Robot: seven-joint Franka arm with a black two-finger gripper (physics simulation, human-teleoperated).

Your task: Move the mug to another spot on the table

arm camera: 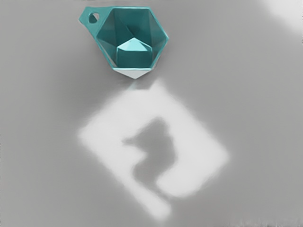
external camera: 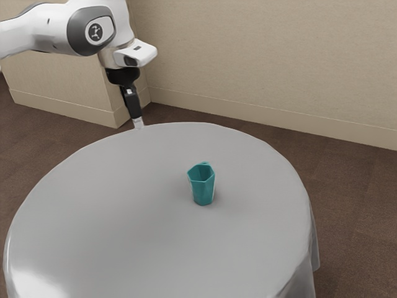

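A teal faceted mug (external camera: 201, 184) stands upright a little to the exterior view's right of the middle of the round grey table (external camera: 111, 217). My gripper (external camera: 138, 123) hangs above the table's far edge, up and to the exterior view's left of the mug and well apart from it, holding nothing. In the wrist view I look down into the mug (arm camera: 128, 40) from above; its small loop handle (arm camera: 92, 18) sticks out from the rim. A bright patch of light with my hand's shadow (arm camera: 154, 158) lies on the tabletop beside it.
A grey cloth covers the table and hangs over its edge (external camera: 310, 248). The floor (external camera: 347, 186) is brown, and a beige wall with a baseboard (external camera: 279, 115) runs behind. Bare tabletop surrounds the mug on all sides.
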